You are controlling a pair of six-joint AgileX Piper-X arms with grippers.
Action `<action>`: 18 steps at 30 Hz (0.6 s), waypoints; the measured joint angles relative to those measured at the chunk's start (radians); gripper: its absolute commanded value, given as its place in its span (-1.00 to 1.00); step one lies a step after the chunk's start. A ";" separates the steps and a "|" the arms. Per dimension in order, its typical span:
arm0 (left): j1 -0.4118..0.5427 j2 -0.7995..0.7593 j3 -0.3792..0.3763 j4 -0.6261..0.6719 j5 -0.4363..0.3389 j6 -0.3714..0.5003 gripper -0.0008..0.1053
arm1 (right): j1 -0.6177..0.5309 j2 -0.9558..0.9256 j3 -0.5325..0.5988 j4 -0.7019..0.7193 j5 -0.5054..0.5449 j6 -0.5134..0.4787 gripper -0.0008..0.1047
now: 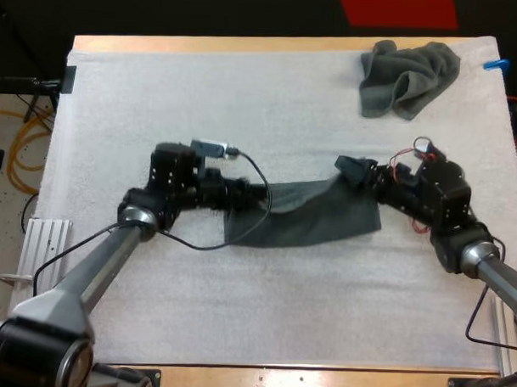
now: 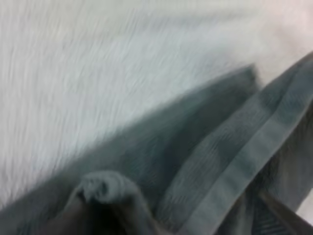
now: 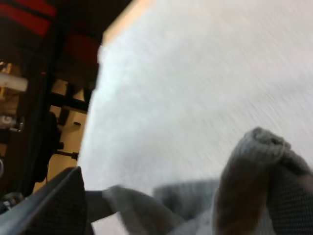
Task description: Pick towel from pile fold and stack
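Left fingers (image 1: 246,196), right fingers (image 1: 354,170) raised above table at towel (image 1: 321,217)

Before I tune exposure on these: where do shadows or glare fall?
High view: even light, no glare on the white mat; left wrist view: the spread dark grey-green towel casts soft shadow on the mat beside it; right wrist view: dark surroundings beyond the mat's edge.

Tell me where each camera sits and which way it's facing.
High view: behind both arms, looking forward and down over the mat; left gripper and right gripper at opposite ends of the spread towel, crumpled towel far right.
Left wrist view: on the left arm, close over the spread towel's hemmed edge.
Right wrist view: on the right arm, low across the mat toward the table edge; its gripper's black part beside bunched towel.
Shared: all show the spread towel and mat.
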State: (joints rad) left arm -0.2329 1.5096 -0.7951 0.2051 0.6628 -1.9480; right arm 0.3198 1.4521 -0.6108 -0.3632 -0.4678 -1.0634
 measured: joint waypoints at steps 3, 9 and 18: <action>0.000 -0.055 -0.067 0.086 -0.009 0.039 0.25 | 0.000 -0.046 -0.016 0.006 0.018 -0.023 0.42; 0.000 -0.192 -0.156 0.271 -0.155 0.165 0.25 | 0.000 -0.126 -0.019 0.064 0.043 -0.032 0.42; 0.000 -0.505 -0.174 0.489 -0.320 0.288 0.25 | -0.001 -0.287 -0.025 0.325 0.094 -0.228 0.42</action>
State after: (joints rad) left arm -0.2329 1.0046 -0.9691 0.6943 0.3429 -1.6600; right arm 0.3185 1.1647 -0.6356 -0.0385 -0.3741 -1.2910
